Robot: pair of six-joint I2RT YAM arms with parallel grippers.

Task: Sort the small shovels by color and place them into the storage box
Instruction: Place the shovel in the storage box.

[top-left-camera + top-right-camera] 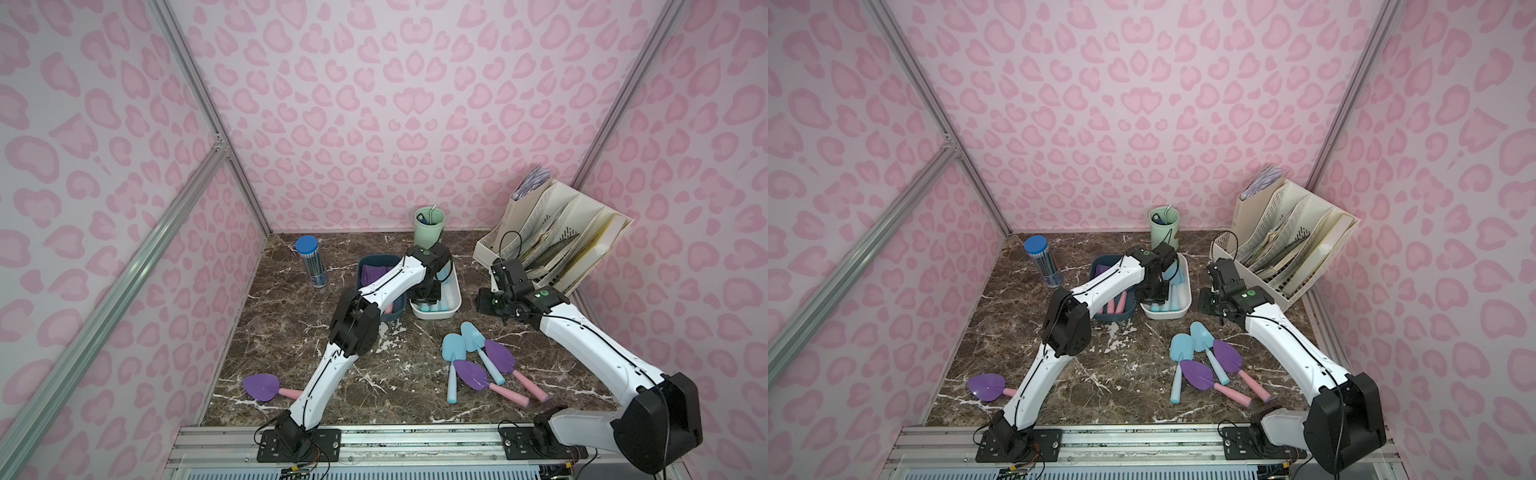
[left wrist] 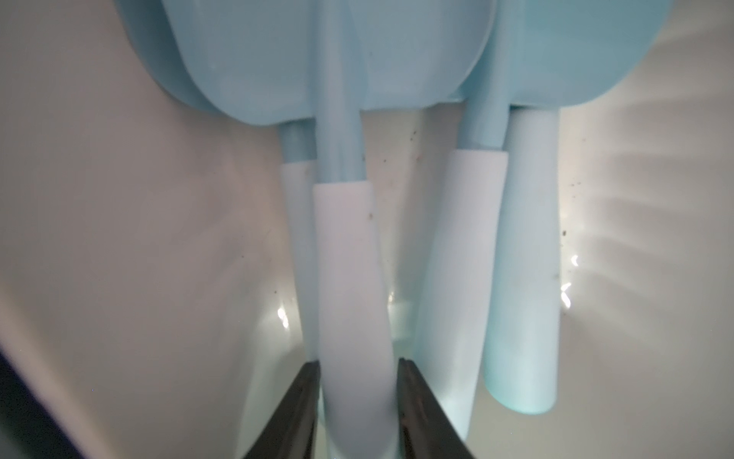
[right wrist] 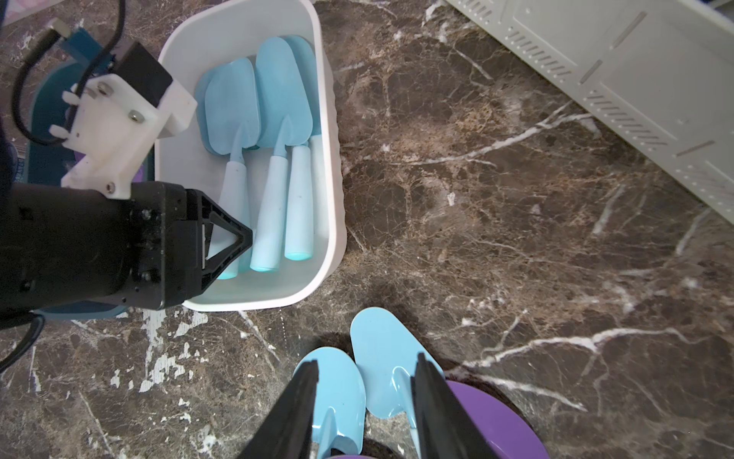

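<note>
L tool (image 2: 358,362) astride lt-blue shovel handle (image 2: 345,258), white box (image 3: 331,179); grip unclear | R tool (image 3: 367,359) part-open, empty

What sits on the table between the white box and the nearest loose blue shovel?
Nothing: the right wrist view shows only bare marble table between the white box and the nearest loose blue shovel. Both top views agree.

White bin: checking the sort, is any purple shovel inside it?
No, in the right wrist view the white bin holds only light blue shovels.
</note>
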